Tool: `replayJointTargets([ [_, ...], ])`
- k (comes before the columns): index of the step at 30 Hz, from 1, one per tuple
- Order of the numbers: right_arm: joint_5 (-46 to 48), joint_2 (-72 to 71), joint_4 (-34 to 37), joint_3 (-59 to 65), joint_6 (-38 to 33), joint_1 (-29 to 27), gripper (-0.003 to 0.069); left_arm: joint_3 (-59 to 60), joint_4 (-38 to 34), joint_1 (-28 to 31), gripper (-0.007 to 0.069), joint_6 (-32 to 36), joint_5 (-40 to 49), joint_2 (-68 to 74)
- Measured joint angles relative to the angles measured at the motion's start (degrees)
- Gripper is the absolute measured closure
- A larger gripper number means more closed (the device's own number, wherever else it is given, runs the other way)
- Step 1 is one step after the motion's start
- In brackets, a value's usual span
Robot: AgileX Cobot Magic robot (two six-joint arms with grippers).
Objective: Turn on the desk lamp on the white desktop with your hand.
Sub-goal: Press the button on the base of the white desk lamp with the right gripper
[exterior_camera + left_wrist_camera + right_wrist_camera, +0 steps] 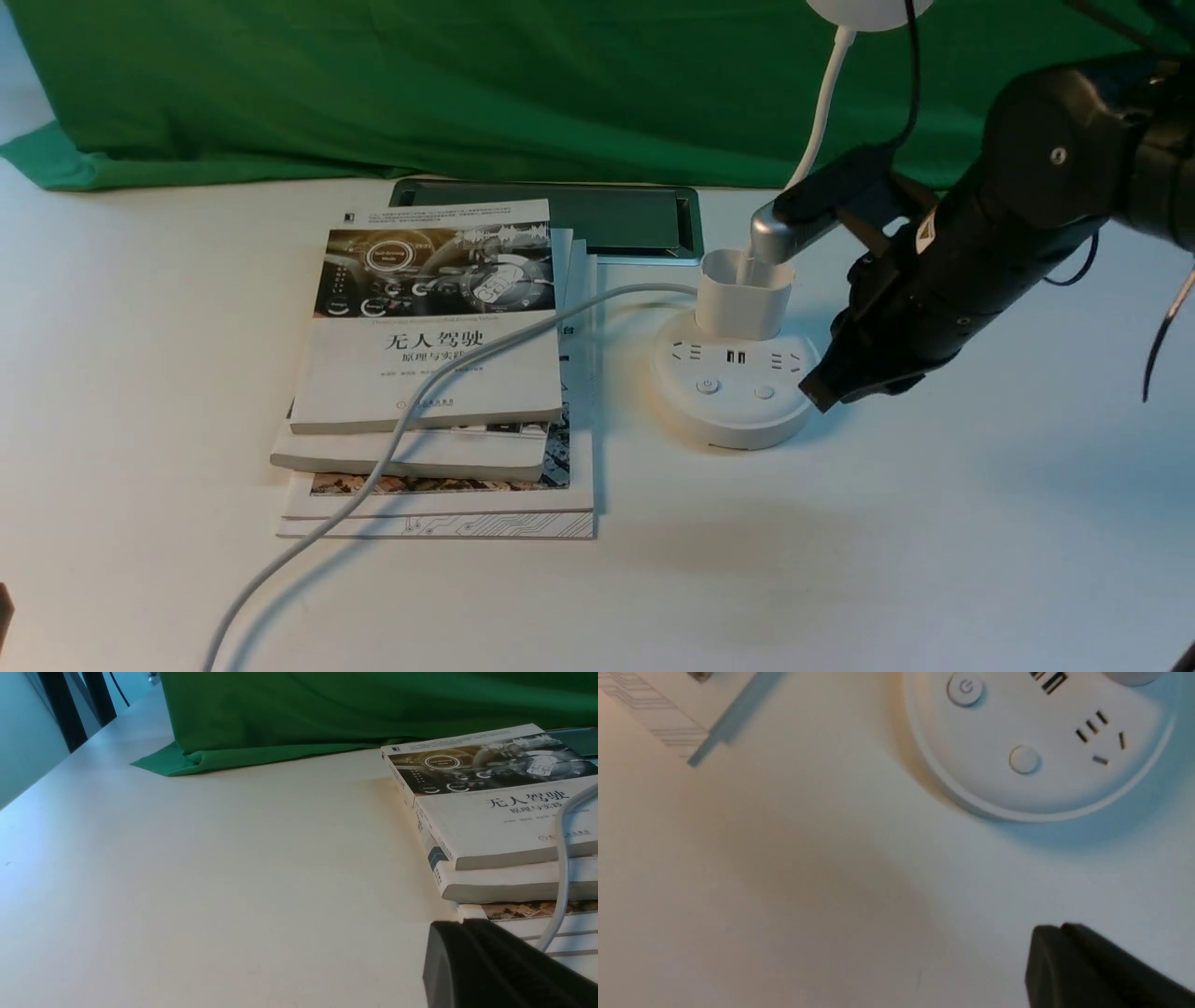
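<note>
So the desk lamp (733,392) sits on the white counter (840,560), just right of a stack of books (429,373), with its cord (448,383) trailing over them. The right tool (814,399) hangs just beside the base's right rim, slightly above it, fingers pinched together into one point and holding nothing. The left tool (462,928) only shows in its own wrist view, low by the books and pinched together too as far as I can tell.

Honestly there's nothing to grab here. The base looks like hard plastic, probably light enough to skate on that smooth counter, so I'd poke straight down, not sideways. The power button (708,385) with the symbol seems the likely target over the plain button (765,393). The gooseneck (822,103) looks bendy, so steer clear.
</note>
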Motion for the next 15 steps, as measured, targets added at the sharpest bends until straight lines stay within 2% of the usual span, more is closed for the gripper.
replayJointTargets([
  [5,-8.4,4.8,0.0,0.0,0.1,0.0,0.0631,0.0,0.0,0.0,0.0603,0.0,0.0,0.0],
  [15,-15.8,9.7,0.0,0.0,0.2,0.0,0.0629,0.0,0.0,0.0,0.0603,0.0,0.0,0.0],
])
